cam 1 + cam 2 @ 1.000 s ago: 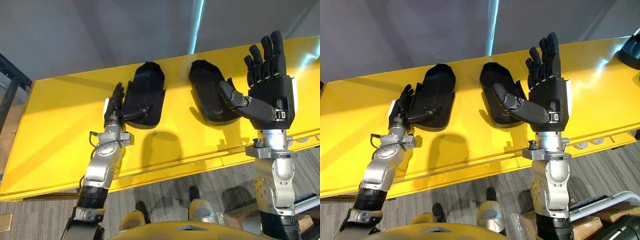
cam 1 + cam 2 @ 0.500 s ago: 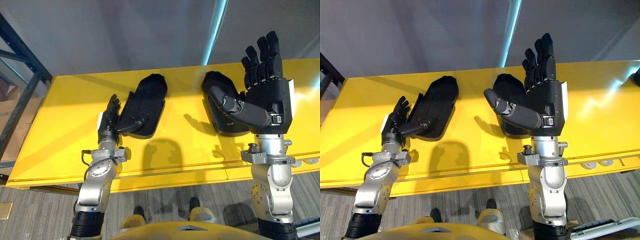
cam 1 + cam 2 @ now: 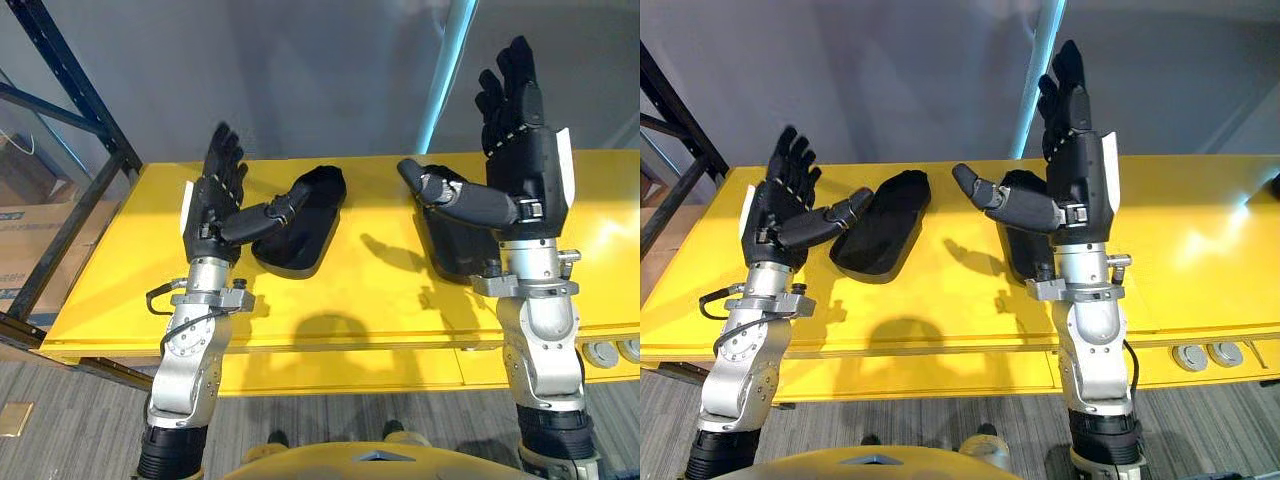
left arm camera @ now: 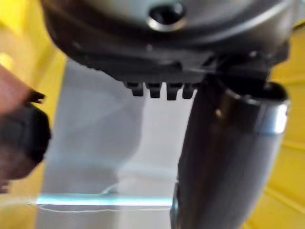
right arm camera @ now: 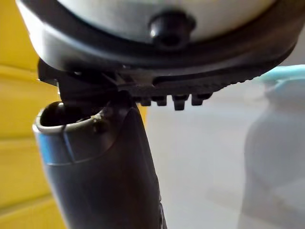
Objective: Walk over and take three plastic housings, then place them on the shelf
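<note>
We hold our left hand (image 3: 210,205) and right hand (image 3: 525,175) open and empty above the yellow shelf (image 3: 370,295), since the left housing (image 3: 300,235) and right housing (image 3: 450,245) seem already placed on it.

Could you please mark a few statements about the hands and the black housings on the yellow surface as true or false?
1. Two black plastic housings, the left one and the right one, lie on the yellow surface. True.
2. The left hand is shut on a housing. False: it is open, above the surface, holding nothing.
3. The right hand is open, its fingers straight. True.
4. The housings are stacked. False: they lie apart, side by side.
</note>
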